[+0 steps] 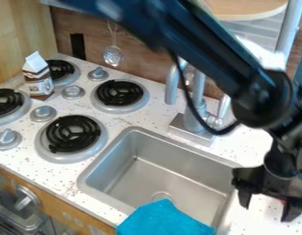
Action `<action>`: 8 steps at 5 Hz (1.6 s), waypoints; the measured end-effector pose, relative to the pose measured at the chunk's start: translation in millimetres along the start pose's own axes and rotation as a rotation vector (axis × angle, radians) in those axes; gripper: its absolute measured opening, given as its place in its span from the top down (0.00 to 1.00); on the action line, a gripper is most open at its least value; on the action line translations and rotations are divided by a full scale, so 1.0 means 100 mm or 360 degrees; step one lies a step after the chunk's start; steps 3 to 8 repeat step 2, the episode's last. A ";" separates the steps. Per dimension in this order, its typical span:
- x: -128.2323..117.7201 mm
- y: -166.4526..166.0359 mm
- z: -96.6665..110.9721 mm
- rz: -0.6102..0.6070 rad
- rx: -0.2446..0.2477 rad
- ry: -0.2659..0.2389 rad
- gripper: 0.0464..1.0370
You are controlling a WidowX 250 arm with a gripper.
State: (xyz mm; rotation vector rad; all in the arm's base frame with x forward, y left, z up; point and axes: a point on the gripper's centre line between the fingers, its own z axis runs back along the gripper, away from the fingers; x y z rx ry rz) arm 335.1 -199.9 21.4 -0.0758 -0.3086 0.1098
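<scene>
Gripper near one sink

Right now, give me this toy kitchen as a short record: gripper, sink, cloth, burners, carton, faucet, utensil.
gripper: black, two-finger, fingers apart, by the sink's right side
sink: rectangular grey metal basin
cloth: turquoise fabric, over the sink's near edge
burners: four black coils, left of the sink
carton: small brown-and-white carton, upright among the left burners
faucet: grey metal, behind the sink
utensil: slotted metal spoon, hanging

Sink middle left open from above; back side blocked by faucet, front rim partly covered by blue cloth.
</scene>
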 end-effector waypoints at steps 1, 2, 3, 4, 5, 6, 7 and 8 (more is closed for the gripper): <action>-0.29 0.12 0.37 -0.0015 -0.0081 -0.0050 0.04; -0.58 0.37 0.65 -0.0014 -0.0102 -0.0043 0.04; -0.58 0.37 0.65 -0.0014 -0.0102 -0.0043 0.04; -0.58 0.37 0.65 -0.0014 -0.0102 -0.0043 0.04; -0.58 0.37 0.65 -0.0014 -0.0102 -0.0043 0.04; -0.58 0.37 0.65 -0.0014 -0.0102 -0.0043 0.04; -0.58 0.37 0.65 -0.0014 -0.0102 -0.0043 0.04; -0.58 0.37 0.65 -0.0014 -0.0102 -0.0043 0.04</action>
